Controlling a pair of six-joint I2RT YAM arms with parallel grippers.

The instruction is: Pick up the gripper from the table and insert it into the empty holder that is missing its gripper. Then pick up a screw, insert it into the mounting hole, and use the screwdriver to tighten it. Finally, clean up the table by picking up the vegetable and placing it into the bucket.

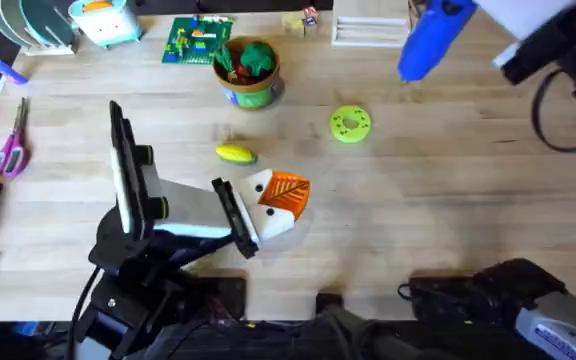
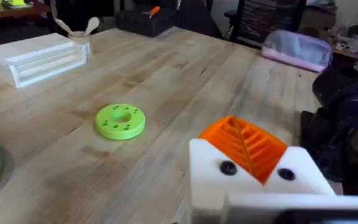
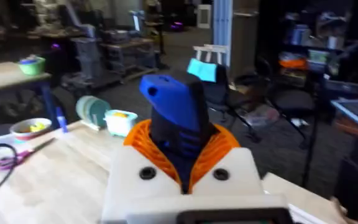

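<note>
- The right gripper [image 3: 188, 158] clamps its orange pads on the screwdriver [image 1: 433, 38], held high beyond the lime-green disc [image 1: 349, 123].
- The left gripper [image 1: 280, 200] rests low on the table [image 1: 448, 200], on the near side of the disc; its orange pads [image 2: 244, 143] look pressed together, though the seam is hard to read.
- The vegetable [image 1: 235, 154] lies left of the disc, just beside the left gripper.
- The bucket [image 1: 248, 72] stands beyond it, toy pieces inside.
</note>
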